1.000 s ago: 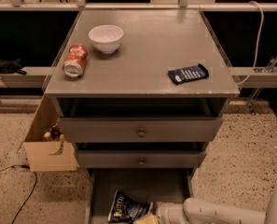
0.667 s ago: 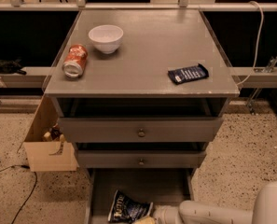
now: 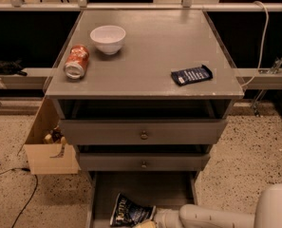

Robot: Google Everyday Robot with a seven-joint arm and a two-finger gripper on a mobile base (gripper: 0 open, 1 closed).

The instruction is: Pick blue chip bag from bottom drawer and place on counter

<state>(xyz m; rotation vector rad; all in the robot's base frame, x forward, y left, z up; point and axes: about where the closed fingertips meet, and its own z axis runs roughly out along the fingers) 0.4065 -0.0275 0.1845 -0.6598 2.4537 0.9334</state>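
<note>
The bottom drawer [image 3: 145, 186] is pulled open at the foot of the grey cabinet. The crumpled blue chip bag [image 3: 128, 210] with white lettering lies on the drawer floor near its front. My gripper [image 3: 147, 223] is at the bag's right edge, low in the drawer and partly cut off by the bottom of the view. The white arm [image 3: 216, 217] reaches in from the lower right. The counter [image 3: 150, 46] is the flat grey top of the cabinet.
On the counter stand a white bowl [image 3: 108, 38], an orange can on its side [image 3: 76, 61] and a flat dark-blue packet [image 3: 192, 75]. Two upper drawers with round knobs [image 3: 144, 135] sit slightly ajar. A cardboard box [image 3: 48, 146] stands at the cabinet's left.
The arm's bulky white rear part has moved slightly further into view at the lower right. The gripper stays beside the bag, which has not moved.
</note>
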